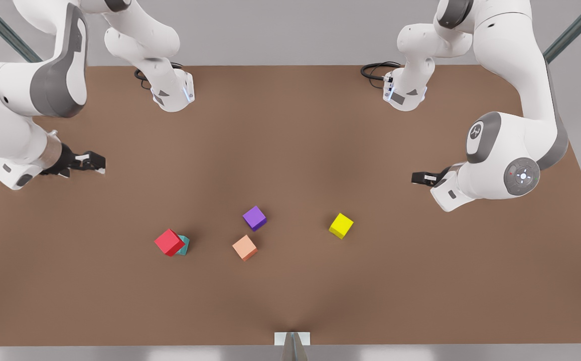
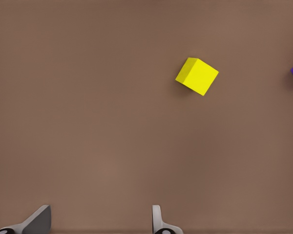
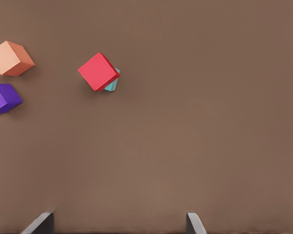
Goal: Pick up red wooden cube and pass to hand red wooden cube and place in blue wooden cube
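On the brown table (image 1: pixel 290 150), the red wooden cube (image 1: pixel 169 242) rests atop the blue wooden cube (image 1: pixel 184 245), apparently already placed. The right gripper (image 1: pixel 92 163), on the front view's left, and the left gripper (image 1: pixel 421 177), opposite, hover empty, fingers spread.

Matt red wooden cube (image 1: pixel 169 242) on a smooth matt brown table (image 1: pixel 290 140); glossy white plastic-looking arms (image 1: pixel 511 150).

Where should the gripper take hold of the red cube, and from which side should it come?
Come straight down and pinch two opposite side faces of the red wooden cube, wrist turned to match its diagonal pose. It rests on the blue wooden cube, so grip high. The open right gripper, front view's left, is nearer; the open left gripper waits opposite.
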`<state>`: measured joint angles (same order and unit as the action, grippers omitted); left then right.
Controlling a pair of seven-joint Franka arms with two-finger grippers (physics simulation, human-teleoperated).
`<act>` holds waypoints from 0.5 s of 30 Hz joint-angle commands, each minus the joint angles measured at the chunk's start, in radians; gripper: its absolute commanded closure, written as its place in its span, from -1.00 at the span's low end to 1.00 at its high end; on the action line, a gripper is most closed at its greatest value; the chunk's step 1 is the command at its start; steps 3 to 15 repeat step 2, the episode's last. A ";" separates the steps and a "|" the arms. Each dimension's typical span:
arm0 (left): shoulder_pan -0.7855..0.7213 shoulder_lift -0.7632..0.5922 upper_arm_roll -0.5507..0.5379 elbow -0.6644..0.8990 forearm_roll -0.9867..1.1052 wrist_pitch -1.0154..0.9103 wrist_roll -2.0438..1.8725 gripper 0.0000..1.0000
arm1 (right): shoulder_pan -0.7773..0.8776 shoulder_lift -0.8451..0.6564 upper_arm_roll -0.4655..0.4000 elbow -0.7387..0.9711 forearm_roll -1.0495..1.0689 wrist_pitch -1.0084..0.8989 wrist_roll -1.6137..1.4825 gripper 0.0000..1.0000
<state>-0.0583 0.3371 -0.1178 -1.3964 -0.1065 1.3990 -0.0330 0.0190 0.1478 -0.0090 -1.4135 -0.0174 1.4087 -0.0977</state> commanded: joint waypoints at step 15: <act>0.002 -0.001 0.000 0.000 0.001 -0.002 -0.005 -1.00 | -0.001 -0.019 0.001 -0.012 -0.003 -0.059 0.343 -1.00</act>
